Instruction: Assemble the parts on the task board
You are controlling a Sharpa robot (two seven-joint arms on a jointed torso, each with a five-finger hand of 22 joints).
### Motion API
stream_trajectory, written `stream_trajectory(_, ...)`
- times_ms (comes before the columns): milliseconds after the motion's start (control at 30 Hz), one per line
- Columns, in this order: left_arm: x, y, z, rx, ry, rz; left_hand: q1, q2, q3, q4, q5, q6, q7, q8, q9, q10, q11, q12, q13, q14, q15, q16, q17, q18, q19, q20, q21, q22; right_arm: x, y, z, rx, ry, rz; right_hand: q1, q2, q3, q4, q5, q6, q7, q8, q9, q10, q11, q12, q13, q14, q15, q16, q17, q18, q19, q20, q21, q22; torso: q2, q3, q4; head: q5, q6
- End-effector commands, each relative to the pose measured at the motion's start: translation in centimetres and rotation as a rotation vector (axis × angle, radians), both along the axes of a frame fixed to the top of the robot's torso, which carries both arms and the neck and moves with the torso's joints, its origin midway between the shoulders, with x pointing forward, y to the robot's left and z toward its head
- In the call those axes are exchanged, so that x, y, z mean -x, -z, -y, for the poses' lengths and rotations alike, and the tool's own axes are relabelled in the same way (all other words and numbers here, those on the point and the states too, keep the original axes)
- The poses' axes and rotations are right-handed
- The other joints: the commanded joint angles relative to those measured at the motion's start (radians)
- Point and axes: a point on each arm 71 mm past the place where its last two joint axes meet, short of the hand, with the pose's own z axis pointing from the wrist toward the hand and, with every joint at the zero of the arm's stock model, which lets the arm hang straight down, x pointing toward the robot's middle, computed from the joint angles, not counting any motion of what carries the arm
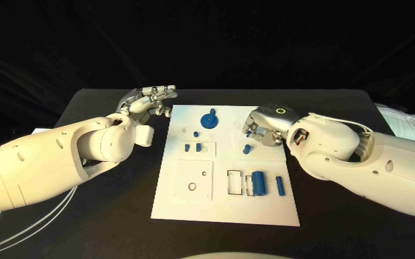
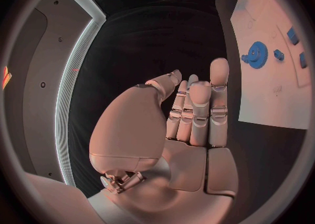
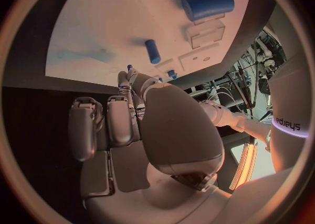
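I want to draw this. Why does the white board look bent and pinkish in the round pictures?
Left wrist view: the fisheye lens curves the board's straight edges, and warm light tints it pink. Right wrist view: same bend and tint on the board. Head view: the board looks straight and white against the dark.

Task board point(image 1: 226, 202): white, matt, smooth, plastic-like sheet. Parts, including the gear point(image 1: 208, 120) and the cylinder point(image 1: 258, 183): blue plastic, smooth, slight sheen. Surface point(image 1: 104, 223): black, matt. Left hand point(image 1: 152, 99) and right hand point(image 1: 264, 124): silver, metallic-looking, satin finish. Arm shells point(image 1: 52, 160): white, glossy plastic.
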Motion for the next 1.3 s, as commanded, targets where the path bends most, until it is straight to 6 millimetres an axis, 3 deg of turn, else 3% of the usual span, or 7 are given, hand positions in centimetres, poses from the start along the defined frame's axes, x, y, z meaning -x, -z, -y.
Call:
stream_trajectory(33,0.0,0.0,0.3,0.004,0.013,0.007,0.001,0.008,-0.007,0.001,0.006,-0.009,0.001,0.006,-0.001,-0.007,-0.001,0.003,-0.001,-0.007,-0.002,-0.002,-0.001,0.008,-0.007,0.0,-0.004,-0.002,1.0,-0.5,-1.8,-0.049,-0.059,0.017,-0.012,-0.002,0.01,-0.001,0.006,0.006,0.003,0.002,0.002,0.028,-0.018,-0.004,-0.001,0.053,0.008,0.005,0.0,-0.009,0.007,0.002,0.007,0.033,0.0,-0.0008,0.0002,0.006,-0.003)
stream_trajectory(167,0.1,0.0,0.4,0.006,0.018,0.007,0.002,0.008,-0.009,0.001,0.006,-0.011,0.001,0.006,-0.001,-0.009,0.0,0.004,-0.002,-0.008,-0.001,-0.002,-0.001,0.008,-0.007,0.0,-0.005,-0.002,1.9,-0.8,-3.6,-0.074,-0.111,0.011,-0.014,-0.002,0.015,-0.003,0.006,0.006,0.004,0.001,0.002,0.028,-0.016,-0.004,-0.002,0.053,0.008,0.005,0.0,-0.009,0.008,0.003,0.007,0.034,0.001,-0.0018,0.0031,0.014,-0.007)
stream_trajectory(400,0.1,0.0,0.7,0.012,0.026,0.004,0.002,0.008,-0.009,0.001,0.006,-0.011,0.001,0.006,-0.001,-0.009,0.0,0.004,-0.002,-0.008,-0.001,-0.002,-0.001,0.008,-0.007,0.0,-0.005,-0.002,2.7,-0.3,-6.1,-0.097,-0.171,-0.026,-0.016,-0.003,0.019,-0.006,0.006,0.005,0.006,0.001,0.003,0.028,-0.015,-0.005,-0.002,0.053,0.009,0.005,-0.001,-0.009,0.008,0.004,0.007,0.034,0.001,-0.003,-0.0002,0.043,-0.02)
stream_trajectory(567,0.2,-0.1,0.9,0.015,0.03,0.003,0.002,0.008,-0.009,0.001,0.006,-0.011,0.001,0.006,-0.001,-0.009,0.0,0.004,-0.002,-0.008,-0.001,-0.001,-0.001,0.008,-0.007,0.0,-0.005,-0.002,3.1,0.7,-7.2,-0.104,-0.194,-0.06,-0.016,-0.004,0.02,-0.008,0.006,0.005,0.007,0.0,0.003,0.027,-0.014,-0.005,-0.002,0.053,0.01,0.005,-0.001,-0.009,0.007,0.004,0.007,0.034,0.0,-0.003,-0.0016,0.054,-0.024)
stream_trajectory(933,0.3,-0.1,1.4,0.021,0.044,0.002,0.002,0.009,-0.01,0.0,0.006,-0.013,0.002,0.006,-0.001,-0.011,0.0,0.005,-0.002,-0.008,-0.001,-0.001,-0.002,0.008,-0.006,0.0,-0.005,-0.003,4.2,3.7,-9.6,-0.101,-0.245,-0.16,-0.019,-0.005,0.026,-0.013,0.007,0.003,0.01,-0.001,0.003,0.026,-0.012,-0.005,-0.004,0.052,0.011,0.006,-0.002,-0.008,0.006,0.005,0.006,0.032,0.001,-0.0016,0.0004,0.065,-0.035)
stream_trajectory(1300,0.3,-0.1,1.5,0.022,0.047,0.0,0.002,0.008,-0.013,-0.001,0.006,-0.016,0.003,0.006,-0.001,-0.015,0.001,0.006,-0.002,-0.009,0.0,-0.002,-0.004,0.008,-0.007,0.001,-0.008,-0.004,4.5,4.8,-10.3,-0.088,-0.258,-0.19,-0.022,-0.005,0.028,-0.014,0.007,0.002,0.011,-0.001,0.003,0.025,-0.011,-0.006,-0.004,0.052,0.012,0.006,-0.003,-0.008,0.006,0.006,0.005,0.031,0.001,-0.0006,-0.0011,0.073,-0.043)
